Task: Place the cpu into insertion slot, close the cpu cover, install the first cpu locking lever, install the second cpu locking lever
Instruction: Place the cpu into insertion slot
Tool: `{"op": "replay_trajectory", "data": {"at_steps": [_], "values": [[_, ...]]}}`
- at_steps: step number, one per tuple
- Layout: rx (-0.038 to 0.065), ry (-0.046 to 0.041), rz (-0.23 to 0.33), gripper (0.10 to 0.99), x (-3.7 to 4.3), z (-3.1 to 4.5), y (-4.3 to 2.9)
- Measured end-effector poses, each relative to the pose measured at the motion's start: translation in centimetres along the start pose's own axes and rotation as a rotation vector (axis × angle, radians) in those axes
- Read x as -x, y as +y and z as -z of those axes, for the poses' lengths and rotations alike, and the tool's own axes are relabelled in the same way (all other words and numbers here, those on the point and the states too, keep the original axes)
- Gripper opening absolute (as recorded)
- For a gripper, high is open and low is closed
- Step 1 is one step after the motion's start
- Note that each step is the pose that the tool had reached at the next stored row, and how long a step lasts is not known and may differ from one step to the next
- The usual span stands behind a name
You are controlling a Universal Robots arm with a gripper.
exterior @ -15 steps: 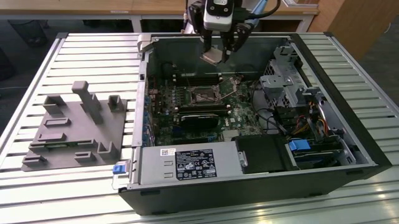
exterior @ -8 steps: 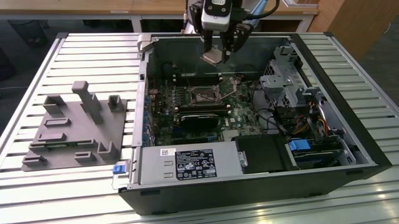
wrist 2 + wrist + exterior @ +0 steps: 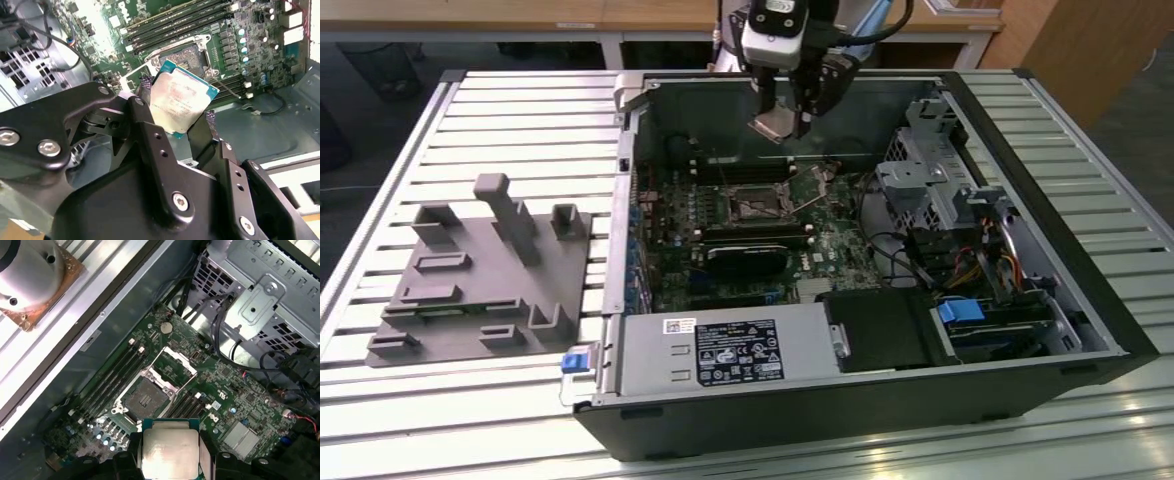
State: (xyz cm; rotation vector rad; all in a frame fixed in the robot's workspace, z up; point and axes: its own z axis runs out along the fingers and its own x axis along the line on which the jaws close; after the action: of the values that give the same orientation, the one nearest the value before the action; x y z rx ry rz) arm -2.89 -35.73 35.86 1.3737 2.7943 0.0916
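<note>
The tool (image 3: 783,118) is clenched on the cpu (image 3: 771,125), gripping it by two opposite edges with its silvery top showing in both wrist views. It hangs over the far side of the open computer case (image 3: 854,410), which lies on the slatted bench (image 3: 520,110). The cpu is held in the air above the green board, apart from the insertion slot (image 3: 148,399), which lies bare between rows of long black memory slots (image 3: 111,377). The cpu cover (image 3: 180,359) stands raised beside the slot. A grey fixture (image 3: 480,280) rests on the bench at the exterior view's left.
</note>
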Motion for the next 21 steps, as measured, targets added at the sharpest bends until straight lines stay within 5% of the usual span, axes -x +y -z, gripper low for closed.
{"op": "replay_trajectory", "data": {"at_steps": [21], "values": [[0.0, -0.0233, -0.344, 0.541, -0.02, -0.98, -0.05]]}}
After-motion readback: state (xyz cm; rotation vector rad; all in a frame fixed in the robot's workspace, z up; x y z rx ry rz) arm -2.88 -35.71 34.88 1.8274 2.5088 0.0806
